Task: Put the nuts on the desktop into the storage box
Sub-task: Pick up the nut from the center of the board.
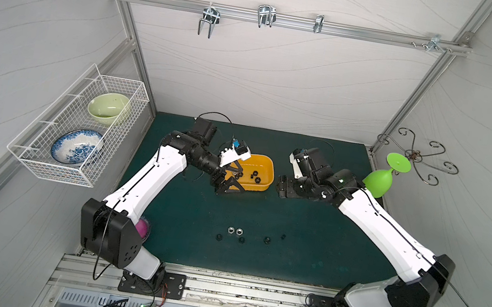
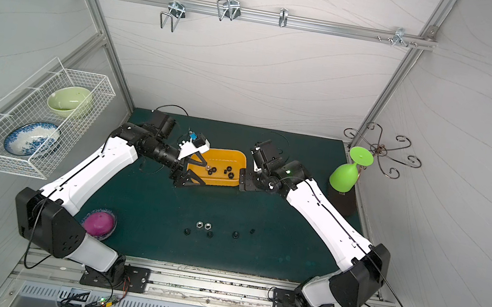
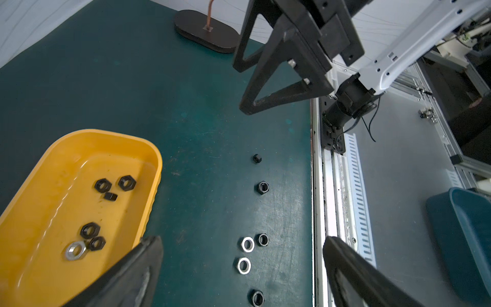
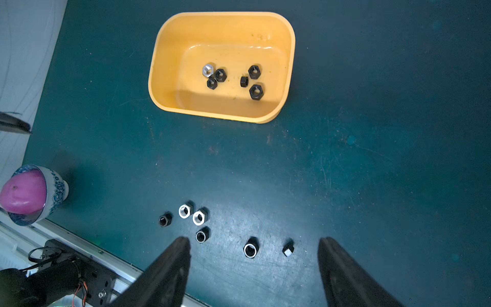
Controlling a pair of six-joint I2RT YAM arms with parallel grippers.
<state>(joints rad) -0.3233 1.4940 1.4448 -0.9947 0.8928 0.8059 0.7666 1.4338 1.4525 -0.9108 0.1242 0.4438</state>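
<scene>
6 nuts [image 4: 233, 78] lie in the box [image 1: 264, 164]: 5 black and 1 silver. 6 more sit on the desktop [image 1: 195, 206] in a loose row [image 1: 242, 240] near its front edge, 4 black and 2 silver, well apart from the box. So the task looks about half done.

The left gripper [image 1: 233, 179] hangs over the box's left end with its jaws spread wide and nothing between them. The right gripper [image 1: 283, 186] sits just beside the box's right end. The right wrist view shows its jaws wide apart too, and empty.

With both grippers empty at the box, the step in hand seems to be the reach for another nut.

That calls for a swing forward to the row, then a drop straight down with one nut between the fingertips. The 2 silver nuts [image 4: 191, 214] lie just beside each other, so a grip there risks nudging the neighbour. The 2 black nuts [image 4: 250, 249] at the row's right end stand clearer and likely suit the right arm.
</scene>
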